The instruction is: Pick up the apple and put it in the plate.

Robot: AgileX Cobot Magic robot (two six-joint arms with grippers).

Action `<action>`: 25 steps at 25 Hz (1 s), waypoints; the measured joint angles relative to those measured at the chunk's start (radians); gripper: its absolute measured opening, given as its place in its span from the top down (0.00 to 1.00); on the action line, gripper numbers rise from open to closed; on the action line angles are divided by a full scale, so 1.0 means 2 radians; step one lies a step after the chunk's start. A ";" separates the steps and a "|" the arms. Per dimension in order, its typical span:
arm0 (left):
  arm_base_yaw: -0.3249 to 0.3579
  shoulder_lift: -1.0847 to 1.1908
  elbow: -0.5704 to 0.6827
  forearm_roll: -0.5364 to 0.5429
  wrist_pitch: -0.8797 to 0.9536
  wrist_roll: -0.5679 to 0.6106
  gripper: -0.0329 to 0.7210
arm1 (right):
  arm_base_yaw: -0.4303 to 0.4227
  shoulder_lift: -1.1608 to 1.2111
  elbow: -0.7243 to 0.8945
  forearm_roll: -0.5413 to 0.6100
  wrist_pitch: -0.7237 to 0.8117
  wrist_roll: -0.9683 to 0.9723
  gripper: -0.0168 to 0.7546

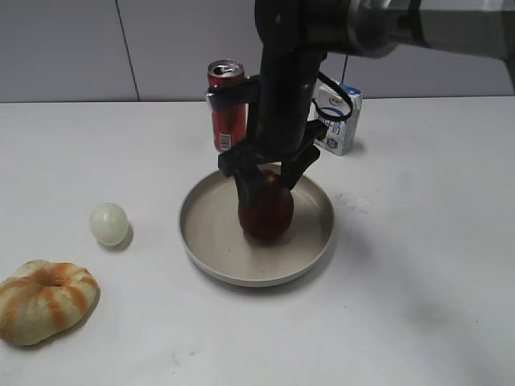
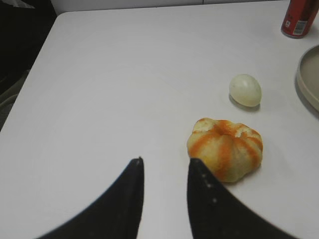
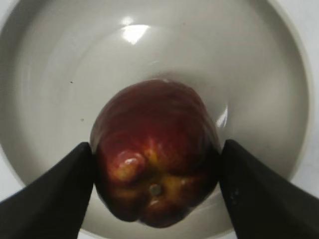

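The dark maroon-red apple (image 1: 265,215) stands in the middle of the beige plate (image 1: 209,241), its bottom on the plate floor. My right gripper (image 1: 265,181) comes down from above and is shut on the apple, one black finger on each side. In the right wrist view the apple (image 3: 154,149) fills the gap between the fingers of the gripper (image 3: 157,145), with its lumpy yellow-orange top towards the camera and the plate (image 3: 50,74) beneath it. My left gripper (image 2: 164,160) is open and empty above the table, just left of the bread.
A red can (image 1: 227,104) and a small milk carton (image 1: 338,117) stand behind the plate. A pale round ball (image 1: 109,223) and an orange-striped bread (image 1: 44,299) lie to the left of the plate. The table's left edge shows in the left wrist view.
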 joint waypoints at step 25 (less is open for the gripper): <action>0.000 0.000 0.000 0.000 0.000 0.000 0.64 | -0.231 -0.063 -0.086 -0.021 0.029 0.000 0.21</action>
